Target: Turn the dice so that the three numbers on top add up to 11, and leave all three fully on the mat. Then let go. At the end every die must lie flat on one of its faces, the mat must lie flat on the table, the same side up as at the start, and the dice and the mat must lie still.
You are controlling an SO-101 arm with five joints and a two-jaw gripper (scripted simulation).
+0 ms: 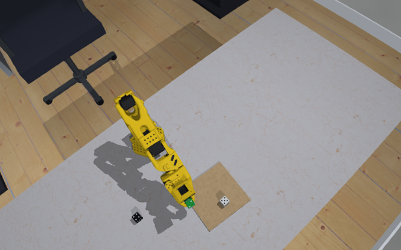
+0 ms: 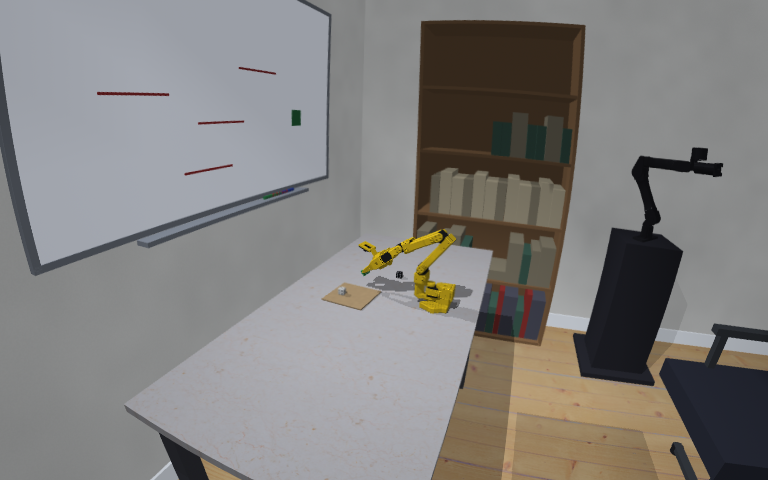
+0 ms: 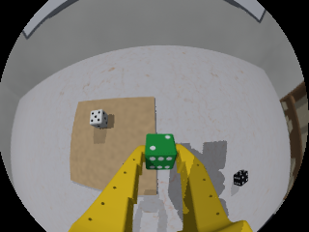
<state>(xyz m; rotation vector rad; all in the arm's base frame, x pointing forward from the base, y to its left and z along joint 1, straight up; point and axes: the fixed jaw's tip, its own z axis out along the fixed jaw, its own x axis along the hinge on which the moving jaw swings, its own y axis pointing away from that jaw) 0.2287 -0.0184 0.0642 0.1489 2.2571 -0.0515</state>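
Observation:
My gripper (image 1: 189,202) (image 2: 364,272) (image 3: 160,154) is shut on the green die (image 1: 190,203) (image 3: 160,145), held in the air near the mat's left edge in the top view. In the wrist view, the die shows a two-pip face and a six-pip face. The white die (image 1: 224,200) (image 2: 342,290) (image 3: 98,118) lies flat on the tan mat (image 1: 212,217) (image 2: 360,298) (image 3: 130,121), five on top. The black die (image 1: 137,217) (image 2: 399,274) (image 3: 240,177) is on the table, off the mat; its top number is hard to read.
The table (image 1: 274,110) (image 2: 317,367) carries the arm's base. A whiteboard (image 2: 169,141) hangs on the wall beside it, and a bookcase (image 2: 498,56) stands behind the table's far end. The arm's shadow falls between the black die and the mat.

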